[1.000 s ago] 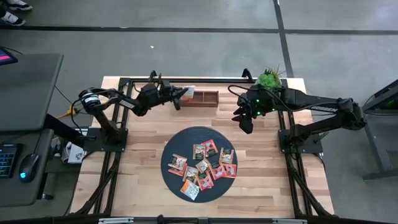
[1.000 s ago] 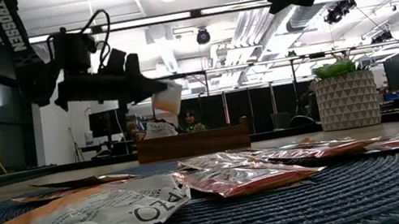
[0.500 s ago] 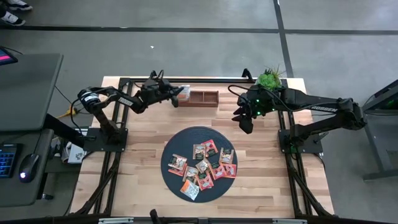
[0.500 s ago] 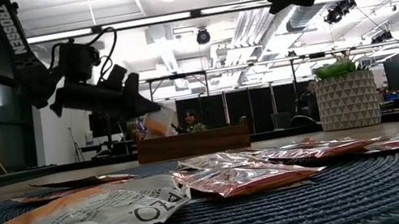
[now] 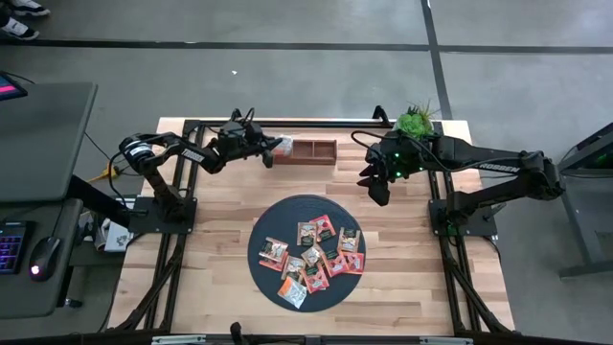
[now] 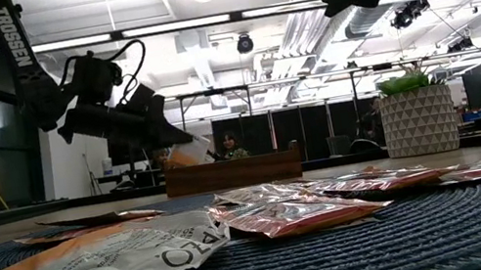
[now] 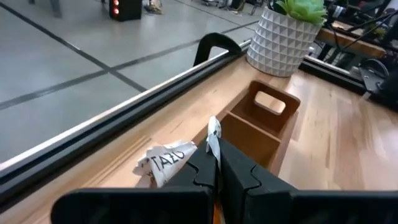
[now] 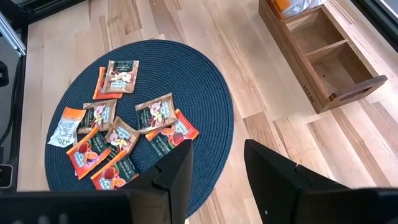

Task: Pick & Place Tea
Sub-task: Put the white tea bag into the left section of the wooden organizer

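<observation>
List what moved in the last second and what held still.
The left tool, shut on a white tea sachet, drew back a little to the left and dipped, bringing the sachet down at the near end of the wooden box. No release yet. The right tool stayed open and raised beside the potted plant. The sachets on the dark mat did not shift.

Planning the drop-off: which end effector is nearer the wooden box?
Left. The left end effector sits at the wooden box's end, holding a tea sachet; the right end effector hovers farther off, beyond its other end.
</observation>
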Robot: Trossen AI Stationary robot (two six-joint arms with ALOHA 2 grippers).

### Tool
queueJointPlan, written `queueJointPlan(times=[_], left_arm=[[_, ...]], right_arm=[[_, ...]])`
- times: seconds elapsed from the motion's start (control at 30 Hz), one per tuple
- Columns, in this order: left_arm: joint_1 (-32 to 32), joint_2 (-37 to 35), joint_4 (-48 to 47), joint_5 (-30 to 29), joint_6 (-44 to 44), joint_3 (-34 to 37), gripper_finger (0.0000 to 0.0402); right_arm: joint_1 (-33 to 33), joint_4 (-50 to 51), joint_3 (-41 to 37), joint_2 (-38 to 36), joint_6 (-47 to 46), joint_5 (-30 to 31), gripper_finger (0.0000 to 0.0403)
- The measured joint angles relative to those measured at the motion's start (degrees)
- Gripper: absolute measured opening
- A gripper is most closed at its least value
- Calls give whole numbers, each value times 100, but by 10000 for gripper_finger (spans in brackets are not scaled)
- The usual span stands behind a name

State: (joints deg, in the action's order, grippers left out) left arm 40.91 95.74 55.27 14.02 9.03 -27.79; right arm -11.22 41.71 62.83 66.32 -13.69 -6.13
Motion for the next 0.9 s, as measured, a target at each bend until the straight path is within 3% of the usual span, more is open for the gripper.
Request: queueJointPlan(times=[0.23, 0.57, 0.9], left_arm=[[-2, 0, -54, -22, -25, -30, 0], [-2, 41, -1036, -27, -315, -665, 0], [-3, 551, -779, 205, 23, -708, 0]], right_arm=[[0, -116, 0, 0, -2, -4, 142], [0, -256, 0, 0, 0, -28, 143], [0, -254, 0, 0, -28, -88, 143]])
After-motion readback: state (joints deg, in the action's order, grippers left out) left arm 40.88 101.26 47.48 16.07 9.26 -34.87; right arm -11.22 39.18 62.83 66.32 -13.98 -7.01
